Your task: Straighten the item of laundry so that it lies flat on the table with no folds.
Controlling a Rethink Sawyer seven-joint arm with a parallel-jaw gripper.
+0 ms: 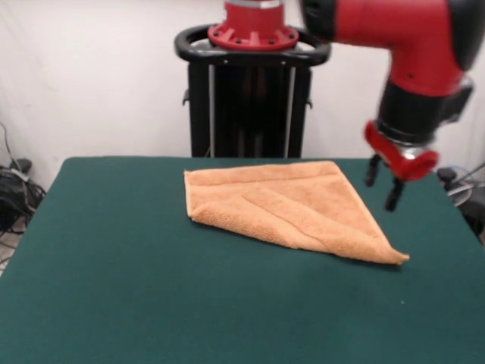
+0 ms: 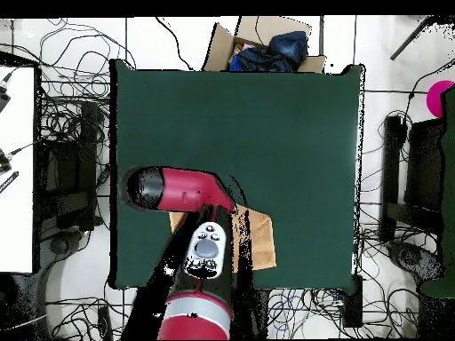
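Towel (image 1: 284, 208) lies on the far half of the worktop (image 1: 114, 288), right of centre, folded over into a rough triangle with 1 point reaching near and right. Terry pile, orange-tan, soft and limp; a woven band runs diagonally across the upper layer. Worktop surface is dark green, felt-like, likely to drag on cloth.

Claw (image 1: 383, 183) hangs above the worktop just right of the towel, its 2 black fingers apart, holding nothing.

Recommendation: pinch only the top layer at the near-right point, lift slightly, and carry it back across the fold line.
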